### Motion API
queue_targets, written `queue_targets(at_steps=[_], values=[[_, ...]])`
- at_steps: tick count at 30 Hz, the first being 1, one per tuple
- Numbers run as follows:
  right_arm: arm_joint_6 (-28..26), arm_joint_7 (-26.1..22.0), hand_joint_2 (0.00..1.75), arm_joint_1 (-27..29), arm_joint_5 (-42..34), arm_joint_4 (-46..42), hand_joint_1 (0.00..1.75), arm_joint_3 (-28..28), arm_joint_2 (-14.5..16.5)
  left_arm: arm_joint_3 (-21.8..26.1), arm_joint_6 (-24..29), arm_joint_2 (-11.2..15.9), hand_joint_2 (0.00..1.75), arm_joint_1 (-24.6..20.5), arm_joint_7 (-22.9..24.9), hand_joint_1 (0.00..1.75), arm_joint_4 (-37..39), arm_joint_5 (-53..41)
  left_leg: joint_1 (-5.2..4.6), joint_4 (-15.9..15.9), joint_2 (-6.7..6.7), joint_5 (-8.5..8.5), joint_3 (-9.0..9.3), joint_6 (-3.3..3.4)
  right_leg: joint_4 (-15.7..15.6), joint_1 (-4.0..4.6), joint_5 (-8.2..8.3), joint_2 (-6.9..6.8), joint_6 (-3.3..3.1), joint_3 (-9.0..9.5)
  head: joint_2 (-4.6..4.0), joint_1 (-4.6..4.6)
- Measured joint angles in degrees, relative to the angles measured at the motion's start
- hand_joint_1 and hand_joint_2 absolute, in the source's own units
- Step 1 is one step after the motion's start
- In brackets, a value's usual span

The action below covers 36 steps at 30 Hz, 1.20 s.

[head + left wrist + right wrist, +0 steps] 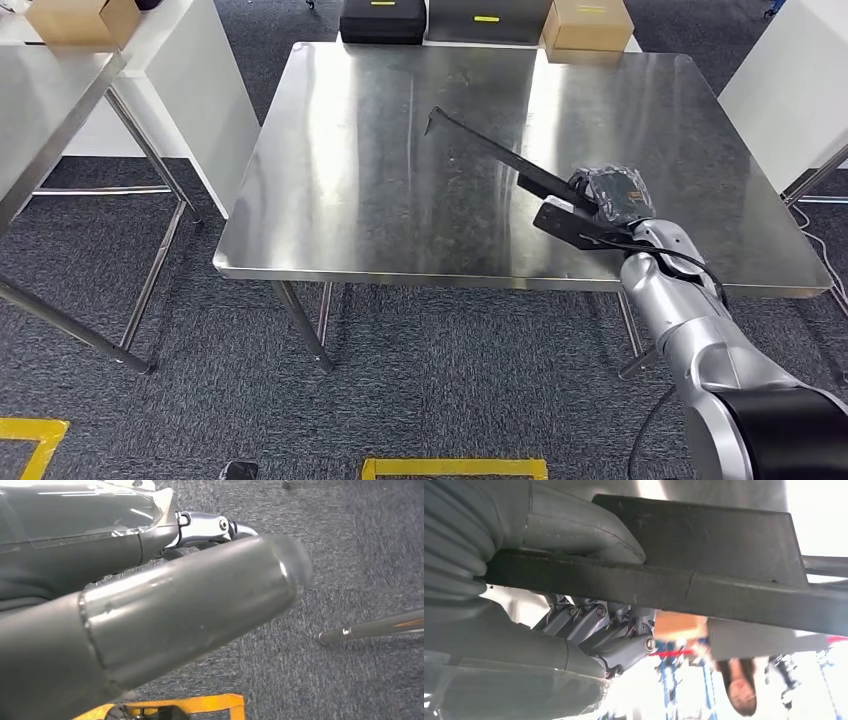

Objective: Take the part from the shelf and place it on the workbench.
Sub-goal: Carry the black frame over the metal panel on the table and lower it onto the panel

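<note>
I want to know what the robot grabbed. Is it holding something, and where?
Yes. The right hand grips a long black part by its near end.

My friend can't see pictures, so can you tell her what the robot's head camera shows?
The robot's right hand holds a long black part over a shiny metal table, its far tip near the middle of the tabletop. Cardboard boxes and black cases sit beyond the far edge, on a white surface, and the floor is grey carpet with yellow tape lines.
</note>
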Motion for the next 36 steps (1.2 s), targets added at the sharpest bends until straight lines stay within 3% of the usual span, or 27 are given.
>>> queue_targets(at_steps=[7,13,22,28,36], values=[[2.75,-6.37,1.75,0.12,-0.76,2.37,1.73,-0.53,2.36,-3.47,0.86,0.19,0.0,0.28,0.0,0.0,-0.93,2.28,0.37,-0.69,0.01,0.51,0.12,-1.02,0.05,0.35,0.09,0.05,-0.65,-0.27,0.0,-0.01],[2.24,-8.48,1.75,0.17,0.03,3.36,1.73,-0.58,2.96,-5.52,1.33,0.4,0.0,0.32,0.0,0.0,-0.99,3.83,0.46,-0.74,0.02,0.57,0.11,-1.4,0.07,0.53,0.17,0.05,-0.87,-0.34,0.0,0.01],[1.91,-7.88,1.75,0.13,0.5,3.84,1.73,-0.57,3.26,-7.46,1.4,0.64,0.0,0.47,0.25,0.0,-0.95,6.22,0.13,-0.74,0.01,0.58,0.11,-1.41,0.07,0.54,0.19,0.05,-0.89,-0.42,0.0,0.02],[1.97,-7.52,1.75,0.12,0.33,3.84,1.73,-0.58,2.8,-8.56,-3.02,0.95,0.0,0.46,4.09,0.0,-0.1,4.88,-0.05,-0.73,0.0,0.59,0.09,-1.38,0.07,0.53,0.19,0.05,-0.88,-0.43,0.0,0.02],[1.97,-7.55,1.75,0.11,0.28,3.86,1.73,-0.57,2.44,-9.39,-5.57,1.24,0.0,0.45,4.49,0.0,0.21,4.21,-0.27,-0.63,-0.01,0.54,0.01,-1.28,0.04,0.29,0.22,0.05,-0.84,-0.41,0.0,0.01]])
